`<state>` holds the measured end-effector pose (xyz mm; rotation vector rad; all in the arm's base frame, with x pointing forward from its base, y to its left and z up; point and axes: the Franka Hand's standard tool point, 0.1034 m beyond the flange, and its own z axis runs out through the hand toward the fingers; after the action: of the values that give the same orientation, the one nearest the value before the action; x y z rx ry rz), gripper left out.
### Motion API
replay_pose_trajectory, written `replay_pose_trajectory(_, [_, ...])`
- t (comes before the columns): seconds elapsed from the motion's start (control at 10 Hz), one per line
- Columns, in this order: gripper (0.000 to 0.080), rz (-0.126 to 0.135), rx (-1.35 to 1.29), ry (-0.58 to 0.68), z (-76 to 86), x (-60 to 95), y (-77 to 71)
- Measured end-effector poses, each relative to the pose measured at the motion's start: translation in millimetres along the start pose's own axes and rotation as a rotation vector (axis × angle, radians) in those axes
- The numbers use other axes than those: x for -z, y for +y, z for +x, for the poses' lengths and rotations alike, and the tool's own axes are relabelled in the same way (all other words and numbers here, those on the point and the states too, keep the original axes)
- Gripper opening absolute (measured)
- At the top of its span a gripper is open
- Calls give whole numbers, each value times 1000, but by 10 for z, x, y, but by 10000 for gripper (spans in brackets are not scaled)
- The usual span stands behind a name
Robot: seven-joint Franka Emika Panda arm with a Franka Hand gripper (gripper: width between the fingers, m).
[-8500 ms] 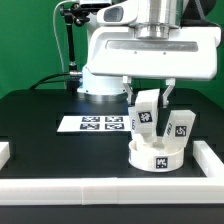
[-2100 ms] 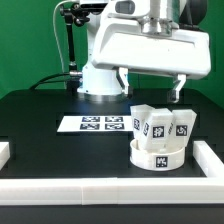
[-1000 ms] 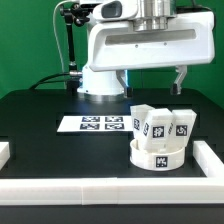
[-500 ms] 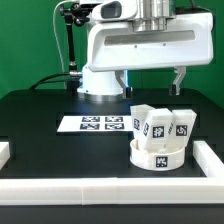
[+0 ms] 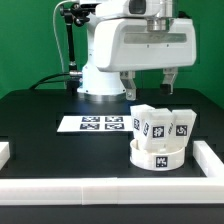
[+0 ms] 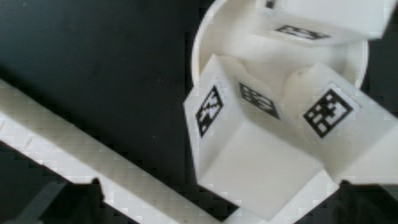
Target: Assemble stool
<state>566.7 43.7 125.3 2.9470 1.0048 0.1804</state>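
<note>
Gripper (image 5: pixel 150 82) fingers spread wide and empty, hanging above the stool (image 5: pixel 158 138), clear of its upturned legs. The stool sits seat-down on the black worktop (image 5: pixel 60 160), three tagged legs pointing up, near the white border rail (image 5: pixel 215 160) with the marker board (image 5: pixel 93 124) beside it.

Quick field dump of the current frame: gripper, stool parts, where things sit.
gripper: open, above the stool, holding nothing
seat: round white disc flat on the black table, near the exterior view's right
legs: three, standing upright on the seat, tags showing
marker board: flat on the table, toward the exterior view's left of the stool
rail: white, along the table's front edge
</note>
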Motion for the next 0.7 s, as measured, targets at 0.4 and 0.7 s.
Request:
replay_pose_trajectory(0.4, [649, -31, 253, -37, -65, 1, 87])
replay_pose_trajectory(0.7, [649, -34, 543, -92, -32, -60, 34])
